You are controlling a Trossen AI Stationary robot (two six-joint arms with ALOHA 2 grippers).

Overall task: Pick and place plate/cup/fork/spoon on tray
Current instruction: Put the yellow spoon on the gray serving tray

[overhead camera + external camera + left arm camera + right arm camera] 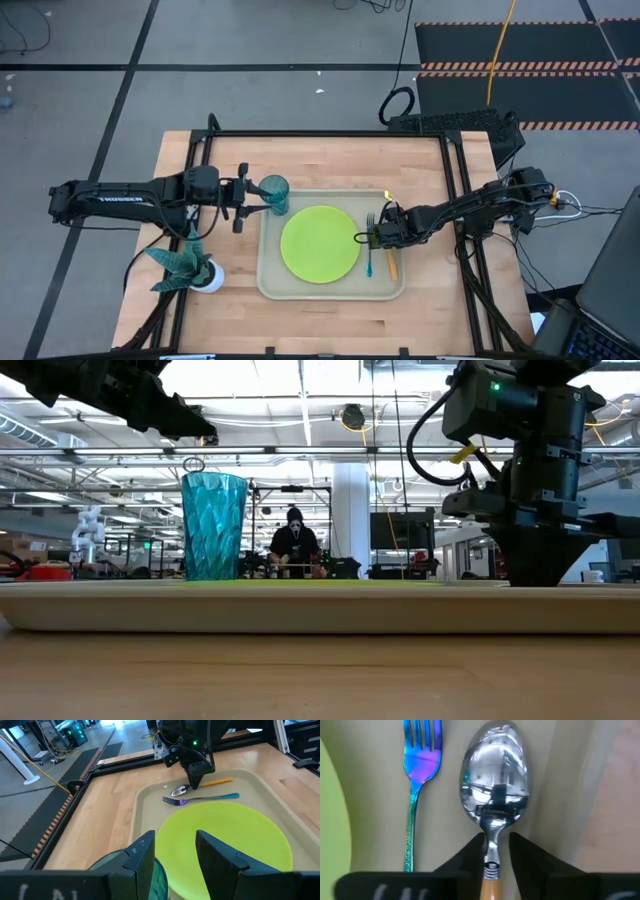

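One tray [268,285] lies on the wooden table [440,310], and on it sit one plate [320,244], one cup [275,193], one fork [369,245] and one spoon [390,262].

Nearest in the right wrist view, the right gripper [496,851] straddles the spoon's neck where the shiny bowl meets the orange handle; its fingers [470,856] sit just beside the metal, though whether they actually pinch it is hard to tell. The fork lies parallel beside the spoon, between it and the green plate.

The left wrist view shows the left gripper [174,851] parted and holding nothing, hanging above the cup's rim at the tray's left edge, a relation the overhead view only hints at.

The low view shows the cup standing upright on the tray, and beyond it a bright workshop with a person [295,545] seated far off.

From above, a plant [188,265] in a white pot stands on the table beside the tray; grey floor and striped black mats [520,65] lie beyond.
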